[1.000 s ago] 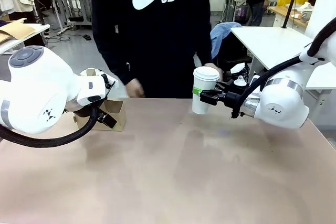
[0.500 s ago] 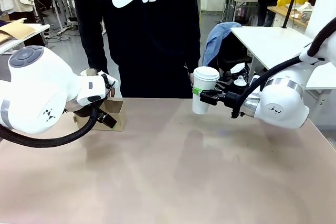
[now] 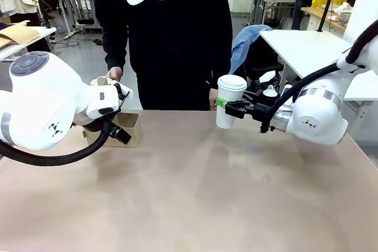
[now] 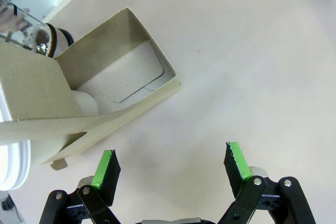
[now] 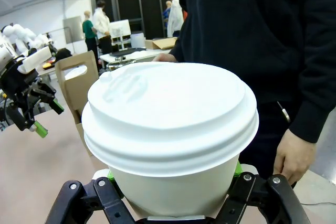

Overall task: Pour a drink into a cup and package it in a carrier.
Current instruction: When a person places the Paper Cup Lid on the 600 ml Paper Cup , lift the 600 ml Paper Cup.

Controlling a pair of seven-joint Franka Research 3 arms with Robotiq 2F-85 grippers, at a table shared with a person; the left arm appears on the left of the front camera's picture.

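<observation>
Cup (image 3: 225,120), lidded and upright, is clamped in the right gripper (image 3: 227,107) over the far side of the tabletop (image 3: 195,193). Well apart, at the left, the carrier (image 4: 121,77) is faced by the left gripper (image 4: 170,163), whose jaws are spread apart and empty.

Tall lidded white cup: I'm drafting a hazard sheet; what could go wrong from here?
The right end effector grips the tall lidded white paper cup by its side wall; squeezing might buckle it and spill. The open left end effector hovers beside the brown cardboard carrier, so delivering there might strike it.
</observation>
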